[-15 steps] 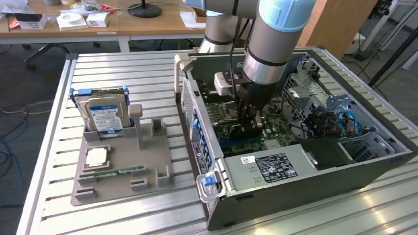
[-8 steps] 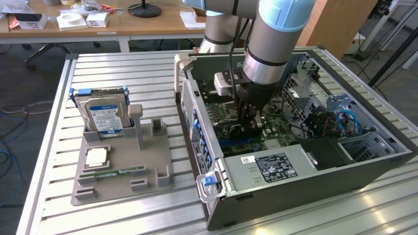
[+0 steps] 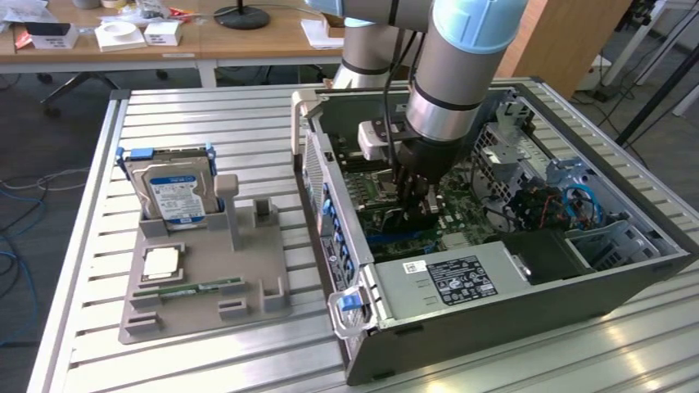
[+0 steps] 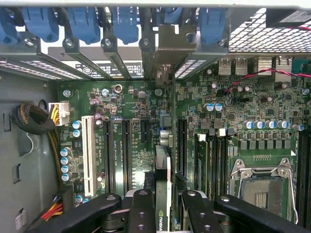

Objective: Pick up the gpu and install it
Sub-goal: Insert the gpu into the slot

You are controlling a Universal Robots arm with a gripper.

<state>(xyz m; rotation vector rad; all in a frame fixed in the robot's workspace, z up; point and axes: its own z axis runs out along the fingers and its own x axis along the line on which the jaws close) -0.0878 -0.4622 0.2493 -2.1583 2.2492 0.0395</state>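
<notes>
Inside the open computer case (image 3: 656, 246), my gripper (image 3: 421, 209) reaches down over the green motherboard (image 3: 464, 221). In the wrist view the gripper (image 4: 163, 206) is shut on the gpu (image 4: 163, 170), a thin dark card seen edge-on between the black fingers (image 4: 141, 208). The card stands upright over the expansion slots (image 4: 126, 150). Its silver end bracket (image 4: 171, 43) lies against the case's rear slot openings. Whether the card's lower edge sits in a slot is hidden.
A grey holder tray (image 3: 262, 270) on the exterior view's left carries a hard drive (image 3: 175, 192), a CPU chip (image 3: 162, 262) and a green RAM stick (image 3: 202, 288). The power supply (image 3: 459, 278) and drive cage (image 3: 611, 241) crowd the case. Blue slot latches (image 4: 82, 22) line the rear wall.
</notes>
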